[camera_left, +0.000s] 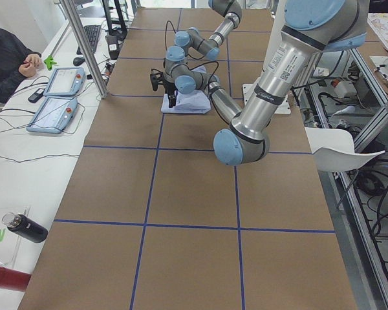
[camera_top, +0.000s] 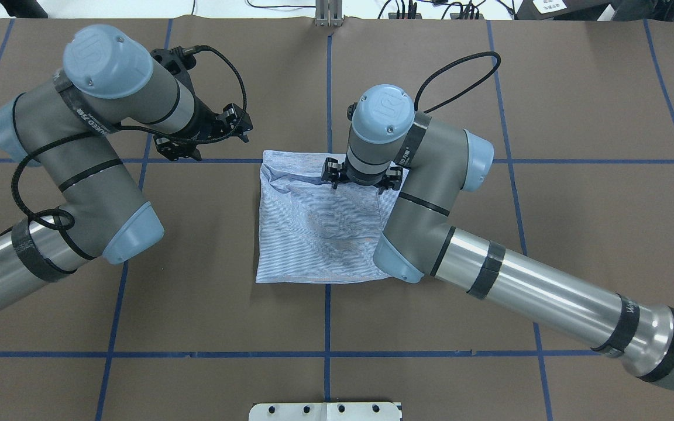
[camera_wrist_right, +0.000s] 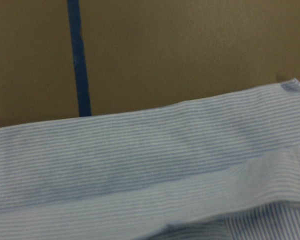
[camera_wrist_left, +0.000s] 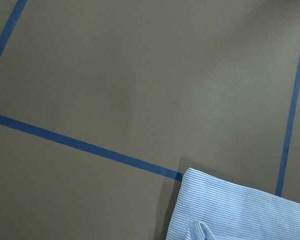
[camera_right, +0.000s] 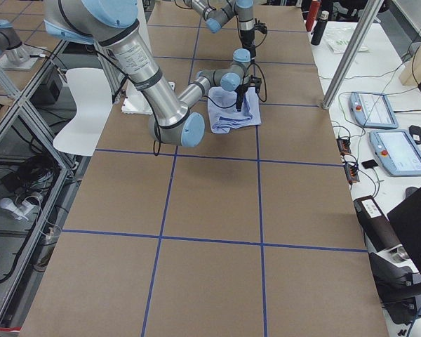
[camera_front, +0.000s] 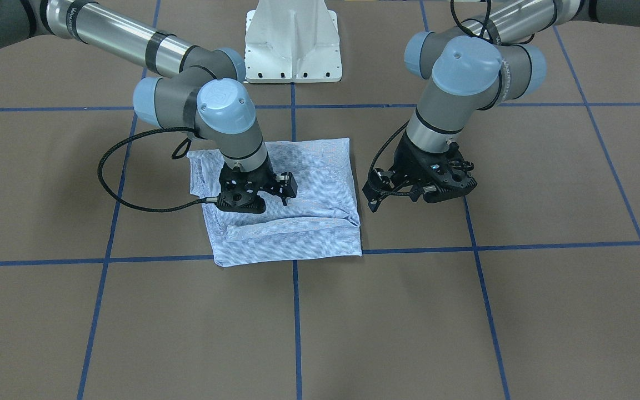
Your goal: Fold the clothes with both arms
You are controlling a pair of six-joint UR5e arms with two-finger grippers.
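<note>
The clothes are one light blue-and-white striped shirt [camera_front: 298,222], folded into a rough square flat on the brown table [camera_top: 308,234]. My right gripper [camera_front: 264,200] hangs over the shirt's far half [camera_top: 361,180], jaws spread, open and holding nothing. The right wrist view shows a folded striped edge [camera_wrist_right: 140,160] up close and bare table with a blue tape line. My left gripper [camera_front: 417,191] is off the cloth, above bare table beside the shirt's far corner [camera_top: 205,137], and is open too. A corner of the shirt [camera_wrist_left: 240,210] shows in the left wrist view.
Blue tape lines [camera_top: 327,88] cross the brown table. The white pedestal base [camera_front: 292,44] stands at the robot's edge. A side bench holds teach pendants [camera_left: 55,97] and bottles [camera_left: 26,227], with a person [camera_left: 6,58] seated there. A white chair [camera_left: 343,155] stands beside the table.
</note>
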